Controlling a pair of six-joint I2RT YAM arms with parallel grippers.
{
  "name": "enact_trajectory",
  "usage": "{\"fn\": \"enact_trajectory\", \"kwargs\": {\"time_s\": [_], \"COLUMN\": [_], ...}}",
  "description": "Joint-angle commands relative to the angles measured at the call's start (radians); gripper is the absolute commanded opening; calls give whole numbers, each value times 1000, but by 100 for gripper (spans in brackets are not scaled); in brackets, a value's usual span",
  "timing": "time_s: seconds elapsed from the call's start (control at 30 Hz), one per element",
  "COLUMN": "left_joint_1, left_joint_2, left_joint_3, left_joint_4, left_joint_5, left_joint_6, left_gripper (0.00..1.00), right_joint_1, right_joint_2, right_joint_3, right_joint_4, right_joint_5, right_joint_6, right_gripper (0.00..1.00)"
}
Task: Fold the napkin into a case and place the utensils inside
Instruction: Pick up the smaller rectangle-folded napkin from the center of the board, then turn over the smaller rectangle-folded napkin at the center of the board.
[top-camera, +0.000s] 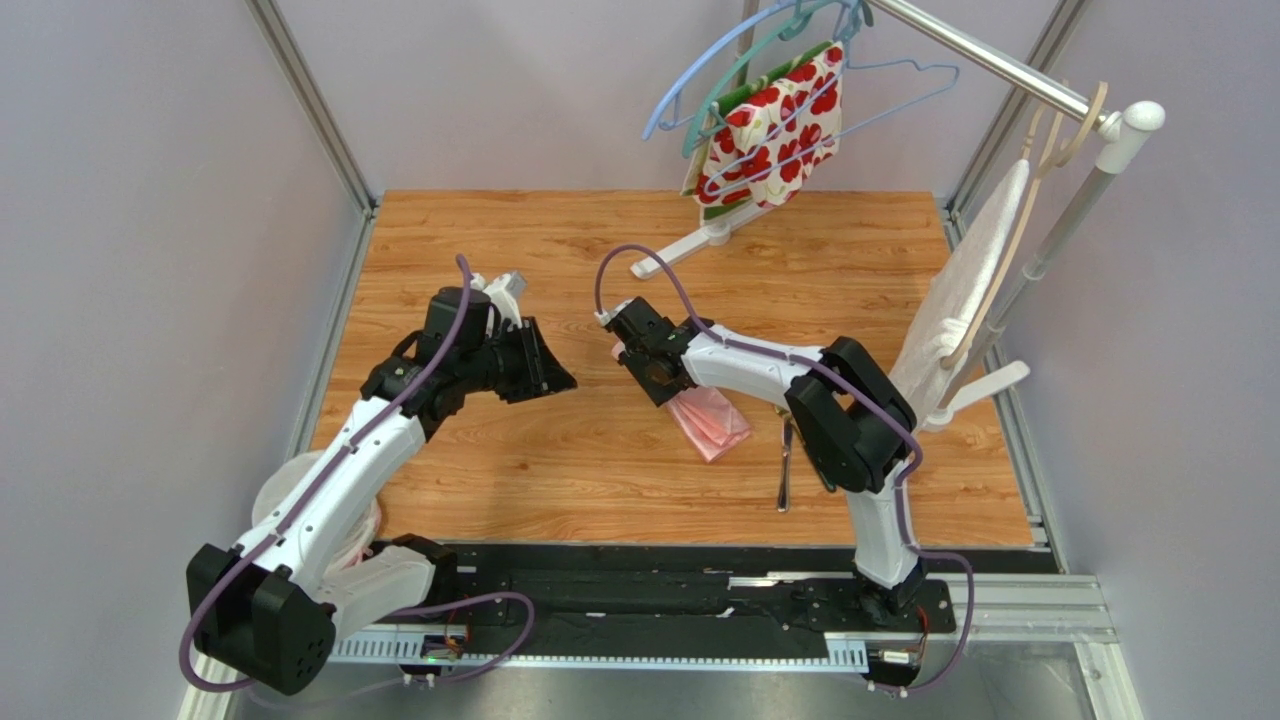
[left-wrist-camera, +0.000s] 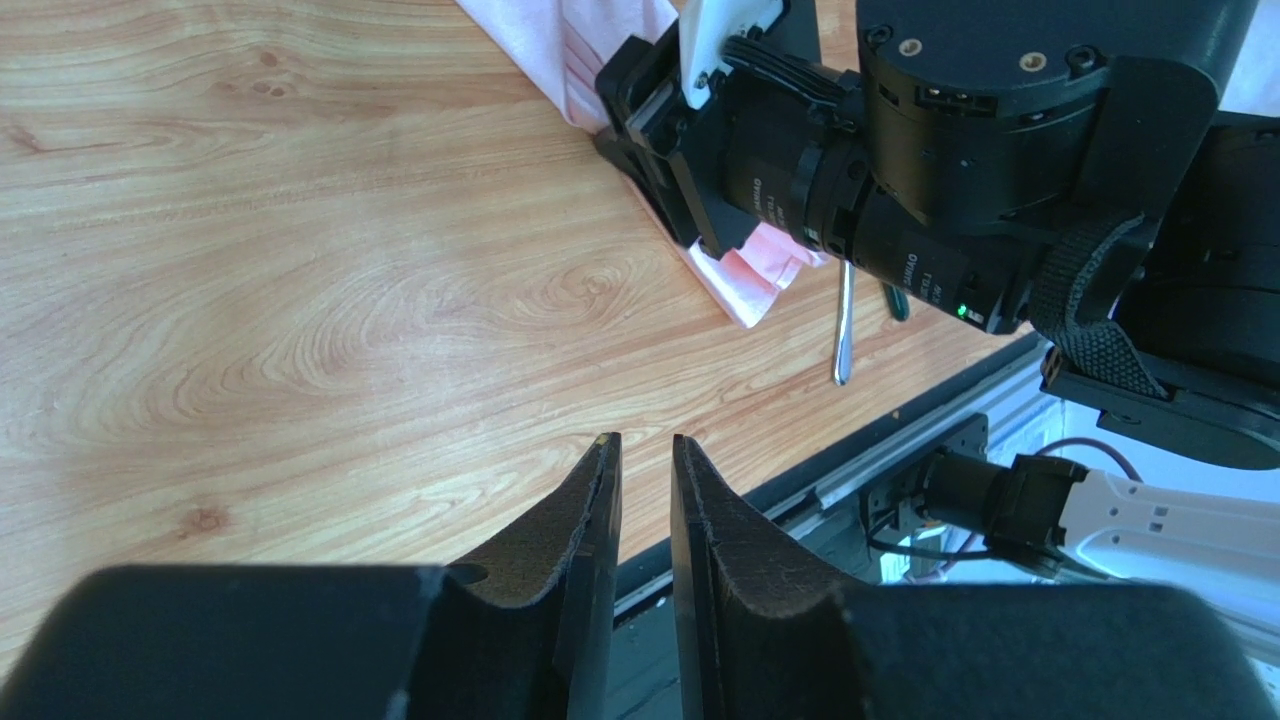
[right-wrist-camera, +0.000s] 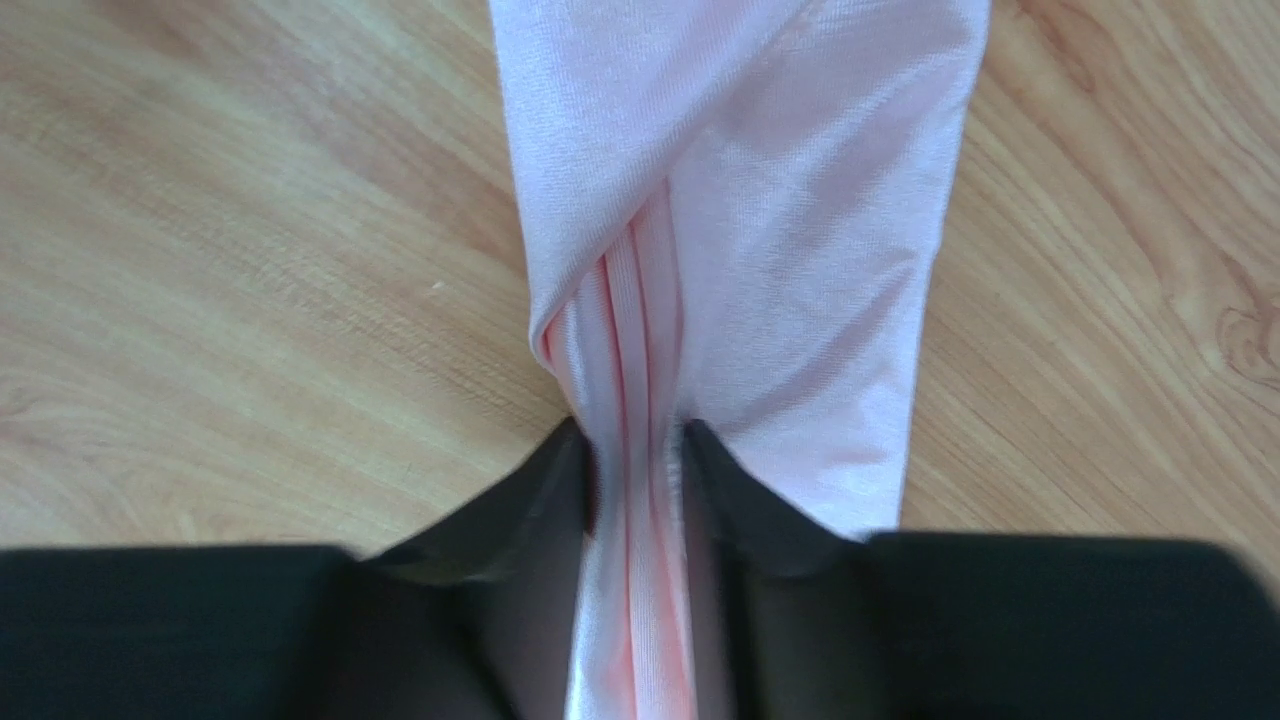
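Two grippers: right gripper (right-wrist-camera: 639, 450) pinching bunched napkin (right-wrist-camera: 781, 225) between jaws, risking slipping fold; left gripper (left-wrist-camera: 643, 465) hovering nearly closed, empty; utensil (left-wrist-camera: 845, 323) lying beyond napkin.

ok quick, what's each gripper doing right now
Left gripper: fingers nearly together, holding nothing, over bare table.
Right gripper: fingers closed on a fold of the napkin.
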Motion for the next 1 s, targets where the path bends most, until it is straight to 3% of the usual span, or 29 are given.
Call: {"fn": "enact_trajectory", "kwargs": {"time_s": [0.0,0.07,0.17,0.43,0.5,0.7,0.83,0.97], "left_joint_1": [-2,-2,-2,-2,-2,0,0,1], "left_joint_2": [-5,-9,-14,-26,-29,-65,-94,-106], "left_joint_3": [9,6,3,-2,1,4,12,16], "left_joint_4": [19,19,17,14,8,-18,-35,-47], "left_joint_5": [25,24,19,5,5,-1,-9,-13], "left_joint_6": [6,5,5,2,3,14,23,31], "left_gripper": [27,27,27,27,27,27,27,27], "right_joint_1": [-4,-2,-4,-11,-25,-31,-43,-44], "right_joint_2": [30,37,37,-51,-72,-118,-118,-63], "right_joint_3": [35,48,107,255,255,129,-26,-158], "right_joint_4": [-27,-35,-73,-111,-82,218,637,951], "right_joint_5": [77,74,80,-21,-113,-297,-389,-399], "right_joint_6": [26,33,76,372,479,787,1021,1176], "right_gripper": [21,9,0,0,0,0,0,0]}}
